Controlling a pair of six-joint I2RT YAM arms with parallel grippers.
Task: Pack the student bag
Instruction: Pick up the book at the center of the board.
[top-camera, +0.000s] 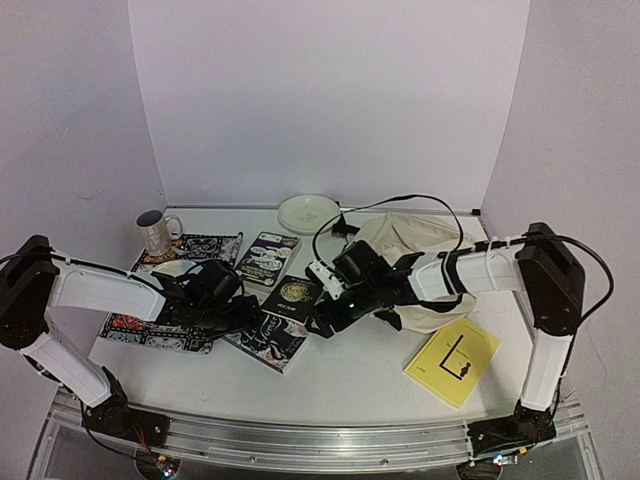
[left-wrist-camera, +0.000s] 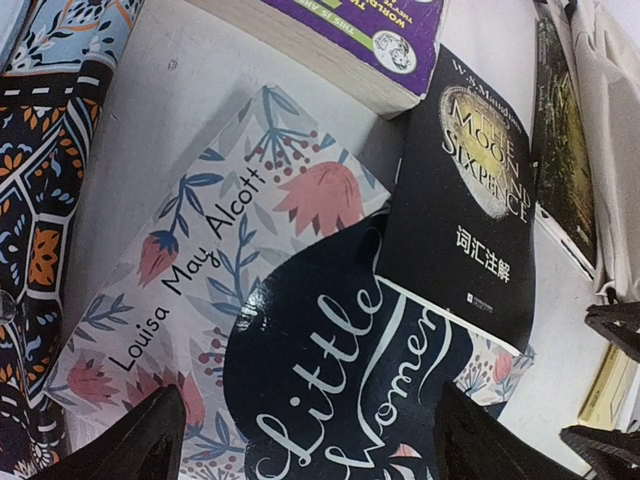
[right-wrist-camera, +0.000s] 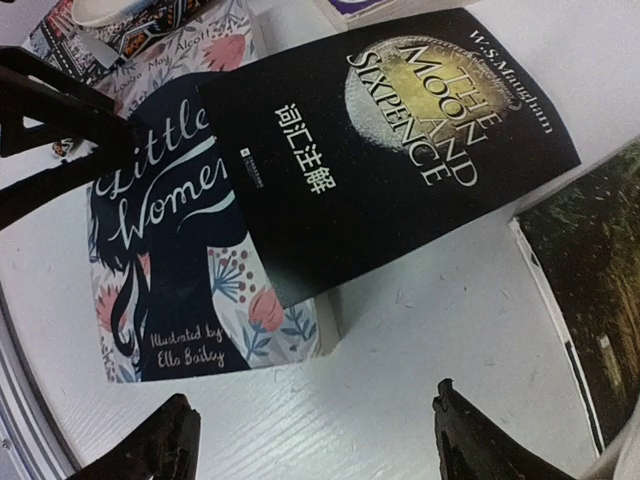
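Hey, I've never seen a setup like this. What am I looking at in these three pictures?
A left arm and a right arm, both robotic, are bolted to the near edge of a table. One picture looks down from above. The other two come from a camera on each wrist. The left tool and right tool hang open over two overlapping books, Little Women and The Moon and Sixpence, holding nothing. Also on the table are a cream bag, a yellow book, a mug, a plate and patterned mats.

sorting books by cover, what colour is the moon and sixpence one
The cover is black with a gold moon; best in the right wrist view.
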